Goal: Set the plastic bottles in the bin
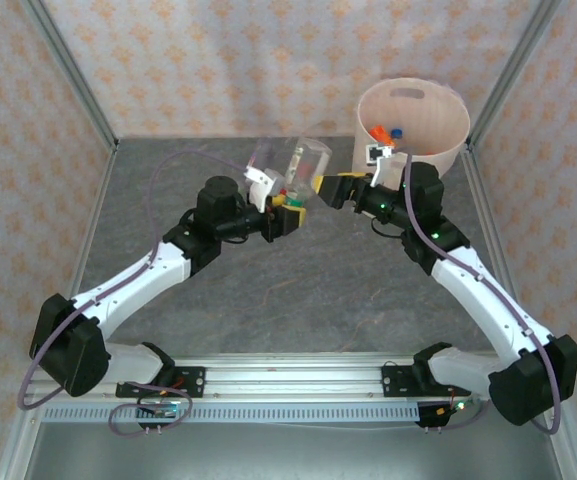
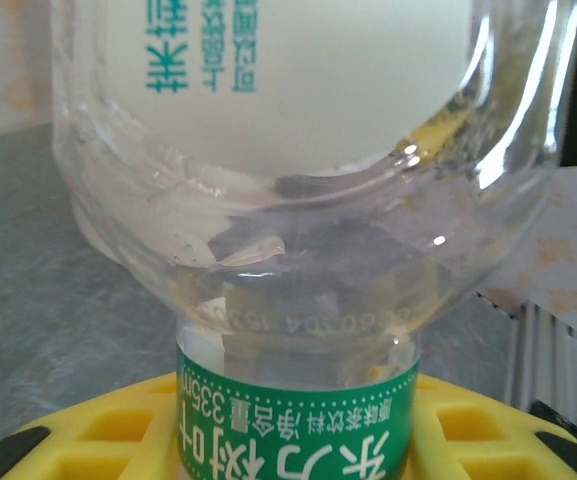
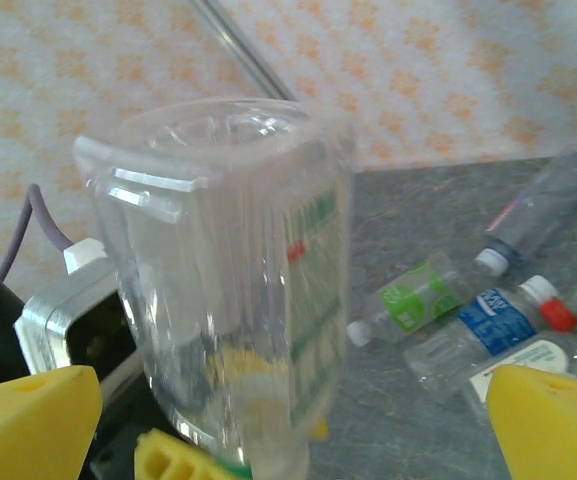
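Fingers, left gripper: pinching your clear bottle at its green-labelled neck. Right gripper: spread wide, flanking it. Right wrist view adds loose bottles; top view, bin.

Base-up clear bottle before right end effector, fingers spread; other bottles lying on table.

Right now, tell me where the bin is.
In the top view the bin stands at the far right corner of the table, just beyond the right arm, with a few bottles inside.
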Controlling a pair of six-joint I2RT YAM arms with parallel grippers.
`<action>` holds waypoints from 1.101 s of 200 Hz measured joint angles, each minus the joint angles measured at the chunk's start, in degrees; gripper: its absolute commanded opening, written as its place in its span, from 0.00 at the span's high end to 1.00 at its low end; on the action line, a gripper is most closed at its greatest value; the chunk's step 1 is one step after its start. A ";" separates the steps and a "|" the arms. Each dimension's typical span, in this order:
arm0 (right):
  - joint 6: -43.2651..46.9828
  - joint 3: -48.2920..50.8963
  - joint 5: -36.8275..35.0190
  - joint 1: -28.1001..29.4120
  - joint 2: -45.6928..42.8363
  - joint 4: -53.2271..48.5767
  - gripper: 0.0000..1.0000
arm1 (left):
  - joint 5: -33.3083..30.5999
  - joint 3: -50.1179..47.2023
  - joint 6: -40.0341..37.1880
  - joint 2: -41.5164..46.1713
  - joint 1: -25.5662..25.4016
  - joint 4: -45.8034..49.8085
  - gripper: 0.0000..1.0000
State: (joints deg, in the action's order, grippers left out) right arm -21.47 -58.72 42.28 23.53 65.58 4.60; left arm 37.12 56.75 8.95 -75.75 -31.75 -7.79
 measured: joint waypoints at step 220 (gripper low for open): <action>-7.43 -5.35 -13.68 4.07 8.83 3.50 0.49 | -27.78 8.48 -13.42 -4.68 -10.34 11.39 0.80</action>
State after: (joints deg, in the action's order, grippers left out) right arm -28.91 -64.07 28.60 27.59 74.41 8.10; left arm 9.34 65.23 -4.47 -80.42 -42.09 3.60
